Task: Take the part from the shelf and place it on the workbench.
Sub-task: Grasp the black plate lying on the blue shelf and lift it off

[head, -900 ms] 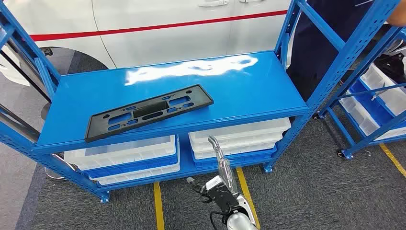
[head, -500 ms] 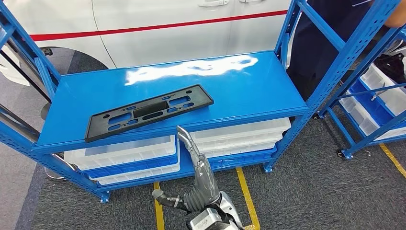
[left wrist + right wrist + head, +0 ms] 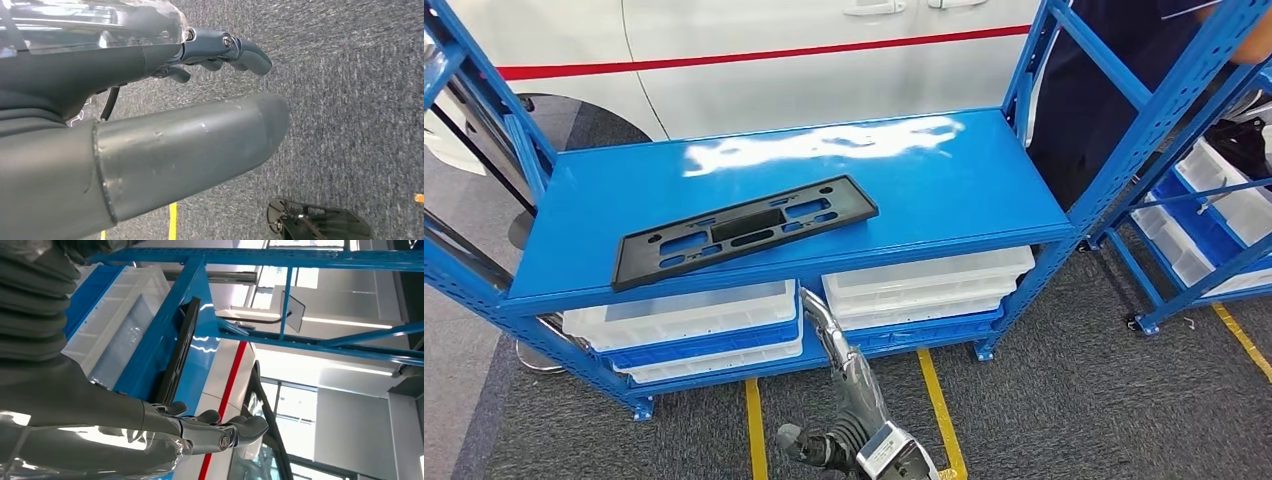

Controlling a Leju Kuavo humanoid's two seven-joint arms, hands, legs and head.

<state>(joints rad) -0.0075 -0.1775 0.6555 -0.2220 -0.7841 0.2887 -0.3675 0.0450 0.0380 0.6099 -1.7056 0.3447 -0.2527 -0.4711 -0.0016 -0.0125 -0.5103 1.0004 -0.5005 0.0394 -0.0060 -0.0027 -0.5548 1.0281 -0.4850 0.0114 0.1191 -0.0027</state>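
The white car [image 3: 754, 60] fills the space behind everything, and the blue shelf [image 3: 984, 190] stands between it and me. A second blue rack [image 3: 1194, 170] sits off to my right, and a person in dark clothes [image 3: 1089, 90] stands at the far right corner of the shelf. White bins [image 3: 924, 285] are stacked on the lower level, tucked under the top board.

The part I am after, a long flat black plate [image 3: 744, 228] with slots cut through it, lies on the top board near the front edge, set at a slant with one end close to the front left. I judge that lying flat and near the edge, it suits a reach from below and in front.

My right hand [image 3: 844, 385] rises from below, just in front of the bins and under the front edge of the shelf, apart from the plate. Its fingers [image 3: 220, 432] are loosely curled, holding nothing, touching nothing.

My left hand [image 3: 150, 150] hangs down over the grey carpet [image 3: 350, 75]. Its fingers [image 3: 235, 47] are loosely extended, empty.
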